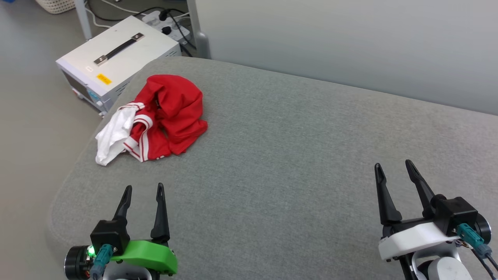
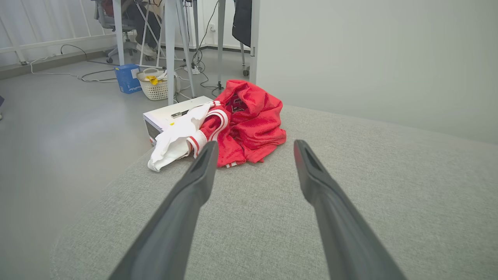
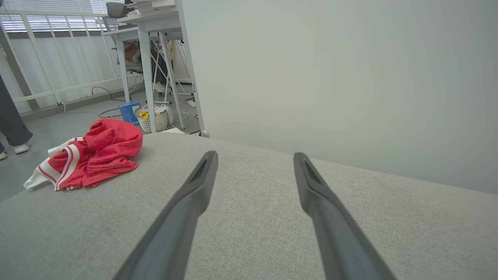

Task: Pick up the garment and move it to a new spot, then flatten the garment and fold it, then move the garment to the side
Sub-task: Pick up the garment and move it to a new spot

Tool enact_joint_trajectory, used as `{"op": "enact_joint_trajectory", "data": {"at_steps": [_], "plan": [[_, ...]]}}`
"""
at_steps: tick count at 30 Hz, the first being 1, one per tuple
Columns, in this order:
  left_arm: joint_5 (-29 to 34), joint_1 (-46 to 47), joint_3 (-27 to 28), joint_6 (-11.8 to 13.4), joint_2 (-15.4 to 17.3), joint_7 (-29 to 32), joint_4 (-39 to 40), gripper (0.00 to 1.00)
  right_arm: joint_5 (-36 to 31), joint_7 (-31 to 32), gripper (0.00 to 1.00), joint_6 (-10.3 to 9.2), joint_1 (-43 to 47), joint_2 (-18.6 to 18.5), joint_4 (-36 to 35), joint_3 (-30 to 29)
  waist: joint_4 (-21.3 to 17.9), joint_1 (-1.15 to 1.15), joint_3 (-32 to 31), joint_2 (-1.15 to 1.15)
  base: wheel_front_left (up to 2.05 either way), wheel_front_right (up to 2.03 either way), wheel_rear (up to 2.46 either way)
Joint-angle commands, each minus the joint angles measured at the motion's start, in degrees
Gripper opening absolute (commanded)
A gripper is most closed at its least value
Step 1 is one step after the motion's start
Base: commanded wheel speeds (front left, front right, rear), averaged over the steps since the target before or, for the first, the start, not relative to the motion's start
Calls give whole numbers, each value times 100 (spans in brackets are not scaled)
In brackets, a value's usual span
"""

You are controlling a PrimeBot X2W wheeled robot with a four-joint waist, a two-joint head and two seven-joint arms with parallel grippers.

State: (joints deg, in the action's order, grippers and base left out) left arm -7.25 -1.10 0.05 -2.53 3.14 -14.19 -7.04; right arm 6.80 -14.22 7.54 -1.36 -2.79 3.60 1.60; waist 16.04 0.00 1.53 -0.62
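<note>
Red garment (image 1: 175, 109) lies crumpled on cushion (image 1: 291, 155) (left hand (image 1: 144, 186), right hand (image 1: 392, 163) wide, empty).

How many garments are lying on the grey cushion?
1. A crumpled red shirt lies near the far left corner of the cushion, ahead of the left tool. A smaller piece could be hidden under the heap.

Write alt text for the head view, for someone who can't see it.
A crumpled red garment with a white sleeve lies near the far left edge of a grey padded surface. The left end effector and right end effector sit open and empty at the bottom corners. A white box with a black handle stands on the floor beyond.
</note>
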Motion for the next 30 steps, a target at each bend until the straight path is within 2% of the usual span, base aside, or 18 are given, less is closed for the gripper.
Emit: {"op": "enact_joint_trajectory", "data": {"at_steps": [1, 15, 23, 30], "plan": [[-48, 15, -8, -44, -26, -73, -24, 100, 58, -70, 100, -5, -44, -9, 5, 10, 388, 0, -22, 61, 0, 0, 0], [-26, -43, -89, -72, -26, -81, -24, 100, 104, -78, 100, -5, 5, -9, 30, 90, 954, 0, -101, 62, 0, 0, 0], [-42, -68, -102, -76, -26, -81, -38, 100, 128, -78, 100, -5, 6, -9, 27, 116, 1021, 0, -90, 62, 0, 0, 0], [-120, -12, -130, -115, -26, -81, -72, 100, 62, -78, 100, -5, -59, -9, -4, 134, 890, 0, 87, 62, 0, 0, 0]]}}
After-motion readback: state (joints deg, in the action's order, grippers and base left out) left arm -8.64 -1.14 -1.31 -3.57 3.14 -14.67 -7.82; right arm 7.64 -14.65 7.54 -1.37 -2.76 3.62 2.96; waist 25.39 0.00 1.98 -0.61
